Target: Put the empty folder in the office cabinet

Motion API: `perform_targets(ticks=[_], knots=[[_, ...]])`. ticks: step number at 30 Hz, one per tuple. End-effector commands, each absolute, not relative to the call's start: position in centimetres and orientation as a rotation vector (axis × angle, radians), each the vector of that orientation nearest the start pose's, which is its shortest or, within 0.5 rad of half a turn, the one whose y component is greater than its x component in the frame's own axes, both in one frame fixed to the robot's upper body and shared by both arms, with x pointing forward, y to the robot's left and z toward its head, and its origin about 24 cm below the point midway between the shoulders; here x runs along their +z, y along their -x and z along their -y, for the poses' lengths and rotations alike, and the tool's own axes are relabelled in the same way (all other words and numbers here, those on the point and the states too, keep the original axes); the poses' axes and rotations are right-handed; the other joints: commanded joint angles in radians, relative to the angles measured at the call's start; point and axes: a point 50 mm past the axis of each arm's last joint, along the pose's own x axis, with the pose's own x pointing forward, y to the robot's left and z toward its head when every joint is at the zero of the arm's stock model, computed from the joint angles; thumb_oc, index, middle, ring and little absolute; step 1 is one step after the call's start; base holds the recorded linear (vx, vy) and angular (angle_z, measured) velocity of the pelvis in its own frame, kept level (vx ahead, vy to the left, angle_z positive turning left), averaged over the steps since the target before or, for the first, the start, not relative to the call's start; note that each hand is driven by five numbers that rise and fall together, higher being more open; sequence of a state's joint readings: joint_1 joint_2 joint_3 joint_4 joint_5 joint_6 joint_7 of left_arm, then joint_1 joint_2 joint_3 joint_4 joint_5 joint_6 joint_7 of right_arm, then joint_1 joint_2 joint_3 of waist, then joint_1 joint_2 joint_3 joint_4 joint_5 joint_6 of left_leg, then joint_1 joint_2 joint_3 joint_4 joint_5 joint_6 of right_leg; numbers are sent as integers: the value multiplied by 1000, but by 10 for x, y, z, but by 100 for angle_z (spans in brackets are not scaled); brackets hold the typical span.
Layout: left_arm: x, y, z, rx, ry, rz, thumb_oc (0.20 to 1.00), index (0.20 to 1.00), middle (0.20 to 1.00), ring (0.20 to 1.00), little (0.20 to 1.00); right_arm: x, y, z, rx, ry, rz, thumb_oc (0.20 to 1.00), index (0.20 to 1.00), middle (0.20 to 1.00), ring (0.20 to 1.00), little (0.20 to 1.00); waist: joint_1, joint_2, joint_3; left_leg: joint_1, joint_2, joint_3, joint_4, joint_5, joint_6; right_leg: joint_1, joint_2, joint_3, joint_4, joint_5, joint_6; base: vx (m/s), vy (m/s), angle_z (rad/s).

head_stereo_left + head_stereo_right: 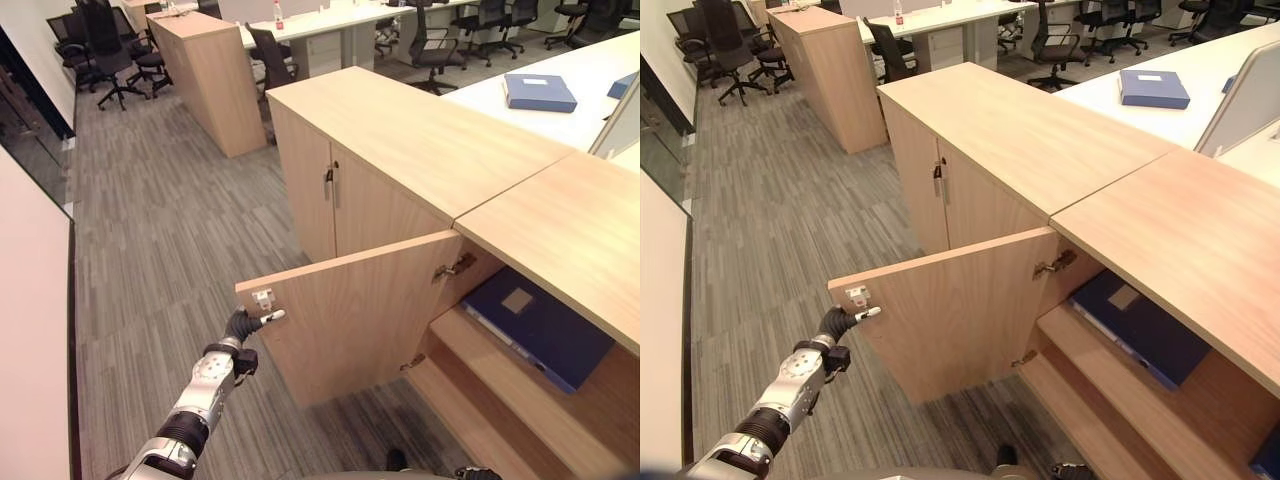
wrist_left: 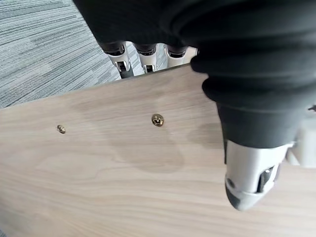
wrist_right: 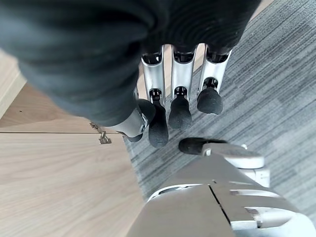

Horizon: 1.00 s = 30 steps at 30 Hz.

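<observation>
A dark blue folder (image 1: 545, 325) lies flat on the upper shelf inside the open wooden office cabinet (image 1: 560, 230). The cabinet's door (image 1: 360, 310) stands swung out toward the floor side. My left hand (image 1: 240, 325) is at the door's free edge, just under a small metal latch (image 1: 263, 298). In the left wrist view its fingers (image 2: 121, 57) reach straight past the door's edge while the thumb (image 2: 247, 173) lies along the inner face. My right hand (image 3: 180, 84) hangs low beside the cabinet front, fingers relaxed and holding nothing.
A second blue folder (image 1: 540, 92) rests on the white desk (image 1: 590, 110) behind the cabinets. A neighbouring cabinet (image 1: 330, 190) with shut doors stands to the left of the open one. Grey carpet (image 1: 160, 240) stretches left; office chairs (image 1: 110, 50) stand far back.
</observation>
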<state>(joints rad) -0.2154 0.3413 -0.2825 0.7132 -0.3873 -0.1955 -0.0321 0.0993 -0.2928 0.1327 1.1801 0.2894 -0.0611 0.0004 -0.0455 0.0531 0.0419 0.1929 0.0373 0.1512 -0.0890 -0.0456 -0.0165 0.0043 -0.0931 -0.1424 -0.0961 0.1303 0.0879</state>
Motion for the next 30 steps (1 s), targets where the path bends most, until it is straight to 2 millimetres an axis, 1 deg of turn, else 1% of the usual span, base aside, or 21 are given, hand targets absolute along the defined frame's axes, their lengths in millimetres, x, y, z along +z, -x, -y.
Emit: perform_targets(ticks=[1, 5, 6, 9, 11, 12, 13, 15, 16, 17, 18, 19, 20, 21, 22, 23, 24, 26, 27, 29, 30], knots=[[-20, -287, -190, -161, -75, -257, 1000, 1000, 1000, 1000, 1000, -160, -68, 251, -200, 120, -1212, 200, 200, 200, 200, 200, -32, -44, -21, -55, 49, -25, 2, 7, -81, 148, -88, -7, 13, -132, 105, 0, 0, 0], [-17, -284, -173, -275, -81, -239, 1000, 1000, 1000, 1000, 1000, -160, -70, 252, -195, 125, -1215, 200, 200, 200, 200, 200, -30, -48, -13, -58, 44, -21, 2, 3, -76, 141, -96, -9, 17, -129, 112, -11, 44, 0], [-16, -278, -165, -353, -96, -230, 1000, 1000, 1000, 1000, 1000, -159, -74, 253, -211, 108, -1205, 200, 200, 200, 200, 200, -28, -49, -6, -64, 34, -17, 2, -1, -68, 133, -107, -7, 24, -124, 119, -52, 124, 0], [-19, -271, -164, -409, -130, -246, 1000, 1000, 1000, 1000, 1000, -158, -78, 253, -221, 87, -1187, 200, 200, 200, 200, 200, -31, -49, 5, -72, 25, -12, 2, -2, -62, 115, -121, -1, 42, -120, 126, -48, 77, -12], [-22, -264, -166, -482, -216, -267, 1000, 1000, 1000, 1000, 1000, -153, -96, 253, -212, 84, -1133, 200, 200, 200, 200, 200, -41, -47, 30, -88, 17, 14, 2, -4, -56, 65, -138, 17, 49, -90, 145, -122, 61, -11], [-22, -264, -166, -481, -217, -266, 1000, 1000, 1000, 1000, 1000, -153, -96, 253, -211, 84, -1133, 200, 200, 200, 200, 200, -39, -47, 29, -89, 17, 16, 2, -4, -55, 62, -138, 19, 50, -90, 145, -238, 4, -39], [-25, -261, -171, -479, -231, -284, 1000, 1000, 1000, 1000, 1000, -147, -120, 252, -203, 82, -1070, 200, 200, 200, 200, 200, -39, -40, 48, -123, 24, 65, 6, 4, -55, 6, -145, 41, 43, -47, 166, -244, -33, -51], [-26, -256, -176, -496, -257, -295, 1000, 1000, 1000, 1000, 1000, -143, -132, 250, -195, 68, -1034, 200, 200, 200, 200, 200, -48, -27, 63, -151, 48, 84, 9, 21, -62, -49, -165, 80, 62, -5, 174, -249, -98, -65], [-29, -252, -180, -496, -265, -314, 1000, 1000, 1000, 1000, 1000, -142, -137, 247, -189, 55, -1016, 200, 200, 200, 200, 200, -40, -18, 69, -171, 64, 98, 18, 31, -62, -52, -177, 73, 77, -22, 174, -227, -104, -66], [-33, -247, -183, -500, -264, -335, 1000, 1000, 1000, 1000, 1000, -141, -141, 246, -186, 52, -1005, 200, 200, 200, 200, 200, -22, -13, 76, -184, 71, 119, 31, 33, -60, -29, -196, 36, 96, -52, 172, -182, -56, -57], [-32, -247, -183, -499, -265, -335, 1000, 1000, 1000, 1000, 1000, -141, -141, 246, -186, 51, -1004, 200, 200, 200, 200, 200, -21, -14, 75, -188, 71, 119, 33, 36, -60, -33, -197, 38, 96, -49, 171, -340, -53, -68], [-36, -234, -189, -501, -253, -361, 1000, 1000, 1000, 1000, 1000, -139, -148, 243, -180, 53, -984, 200, 200, 200, 200, 200, 28, -5, 75, -229, 95, 183, 71, 50, -57, 12, -255, -114, 162, -91, 151, -328, -46, -52], [-39, -226, -193, -495, -233, -379, 1000, 1000, 1000, 1000, 1000, -140, -146, 243, -178, 53, -991, 200, 200, 200, 200, 200, 53, -5, 70, -238, 105, 216, 79, 57, -57, 39, -284, -188, 190, -94, 147, -316, -44, -47], [-39, -226, -193, -494, -232, -381, 1000, 1000, 1000, 1000, 1000, -140, -146, 243, -177, 53, -993, 200, 200, 200, 200, 200, 52, -6, 70, -237, 103, 216, 80, 56, -57, 40, -285, -188, 191, -96, 148, -141, -40, -51], [-41, -217, -197, -493, -226, -401, 1000, 1000, 1000, 1000, 1000, -141, -145, 242, -172, 55, -999, 200, 200, 200, 200, 200, 70, -10, 62, -243, 111, 247, 87, 63, -55, 56, -307, -246, 217, -88, 147, -120, -135, -85], [-44, -203, -206, -493, -210, -436, 1000, 1000, 1000, 1000, 1000, -142, -142, 241, -170, 55, -1007, 200, 200, 200, 200, 200, 96, -21, 42, -244, 124, 283, 88, 61, -66, 111, -318, -306, 226, -89, 166, -191, -184, -100], [-46, -199, -210, -482, -206, -448, 1000, 1000, 1000, 1000, 1000, -142, -144, 241, -170, 60, -1005, 200, 200, 200, 200, 200, 111, -26, 36, -255, 130, 307, 93, 71, -64, 131, -315, -338, 209, -85, 170, -121, -215, -98], [-48, -191, -212, -485, -199, -465, 1000, 1000, 1000, 1000, 1000, -142, -144, 239, -162, 64, -1007, 200, 200, 200, 200, 200, 118, -29, 32, -250, 136, 322, 95, 77, -73, 146, -311, -353, 178, -75, 173, -35, -130, -98], [-49, -188, -214, -489, -205, -474, 1000, 1000, 1000, 1000, 1000, -142, -144, 239, -153, 72, -1010, 200, 200, 200, 200, 200, 119, -23, 28, -252, 147, 337, 98, 88, -81, 152, -300, -357, 153, -93, 174, 0, -148, -109], [-48, -183, -218, -485, -200, -479, 1000, 1000, 1000, 1000, 1000, -143, -140, 241, -148, 80, -1022, 200, 200, 200, 200, 200, 107, -3, 23, -243, 164, 339, 96, 105, -99, 154, -272, -336, 113, -125, 168, 6, -254, -101], [-49, -180, -217, -491, -193, -483, 1000, 1000, 1000, 1000, 1000, -142, -141, 244, -144, 97, -1019, 200, 200, 200, 200, 200, 92, 20, 28, -236, 180, 337, 85, 132, -122, 159, -243, -318, 77, -145, 160, -12, -235, -55]])
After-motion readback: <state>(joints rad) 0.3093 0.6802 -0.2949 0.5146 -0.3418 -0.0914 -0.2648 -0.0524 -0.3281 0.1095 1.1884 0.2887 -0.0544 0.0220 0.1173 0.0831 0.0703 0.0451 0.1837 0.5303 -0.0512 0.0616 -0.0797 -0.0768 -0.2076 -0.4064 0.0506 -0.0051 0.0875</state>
